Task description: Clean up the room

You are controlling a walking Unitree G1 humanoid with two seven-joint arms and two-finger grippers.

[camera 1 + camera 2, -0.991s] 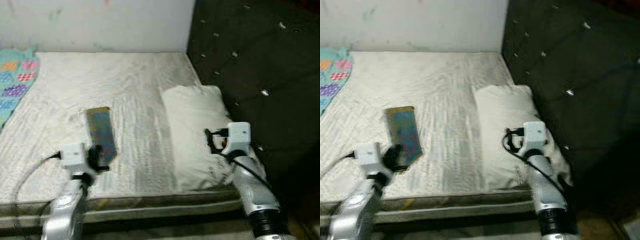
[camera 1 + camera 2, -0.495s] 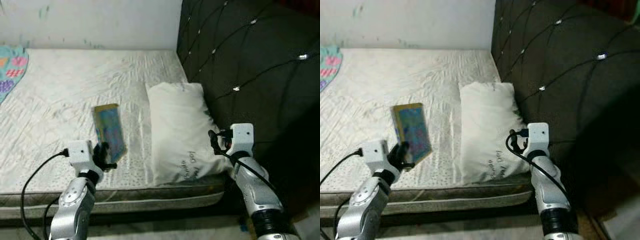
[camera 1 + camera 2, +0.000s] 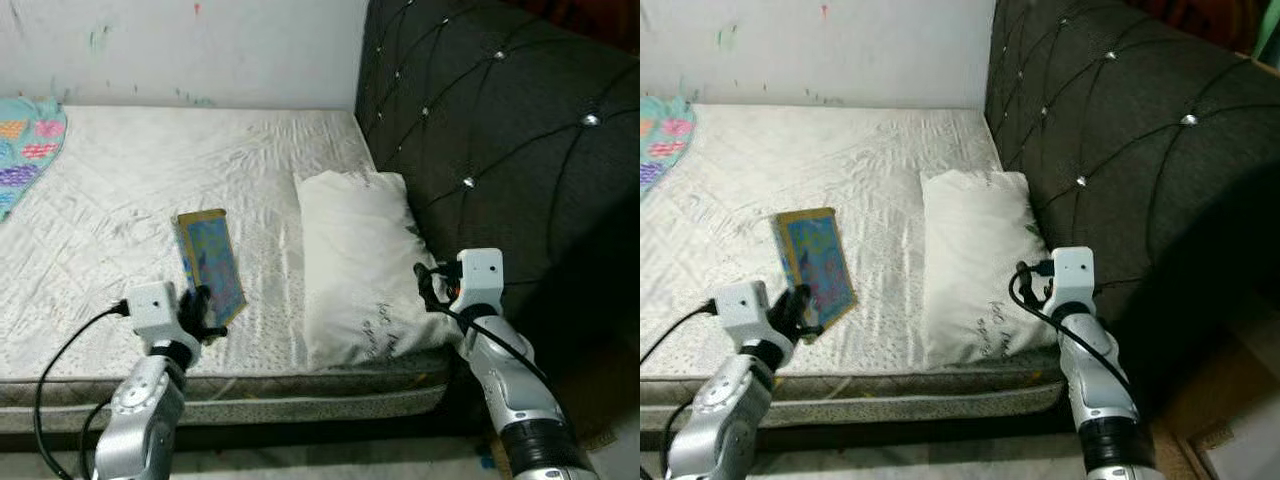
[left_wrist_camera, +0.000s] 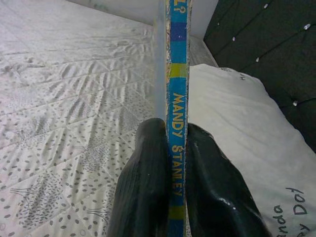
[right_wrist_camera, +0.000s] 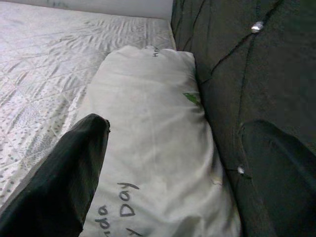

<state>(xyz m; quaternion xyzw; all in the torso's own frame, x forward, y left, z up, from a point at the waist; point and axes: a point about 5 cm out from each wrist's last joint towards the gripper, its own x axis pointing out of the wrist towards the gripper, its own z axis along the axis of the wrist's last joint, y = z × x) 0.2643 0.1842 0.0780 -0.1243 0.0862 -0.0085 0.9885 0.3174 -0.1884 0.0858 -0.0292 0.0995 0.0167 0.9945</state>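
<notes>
Left tool (image 4: pixel 170 163) clamping thin glossy book (image 3: pixel 210 262), right tool (image 5: pixel 173 168) splayed over soft pillow (image 3: pixel 362 255)

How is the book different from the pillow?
The book is thin, stiff and colourful; the pillow is plump, soft and white. The left gripper pinches the book, held up on edge; the pillow lies flat against the dark headboard. Both are over the mattress.

The left hand (image 3: pixel 196 312) is pinching the book (image 3: pixel 211 264) by its lower edge, fingers (image 4: pixel 148 182) pressed to both covers, silver arm rising from below the bed's (image 3: pixel 120 200) front edge. The right hand (image 3: pixel 425 285) is hovering with fingers spread apart at the bed's near corner, forearm bent upward.
</notes>
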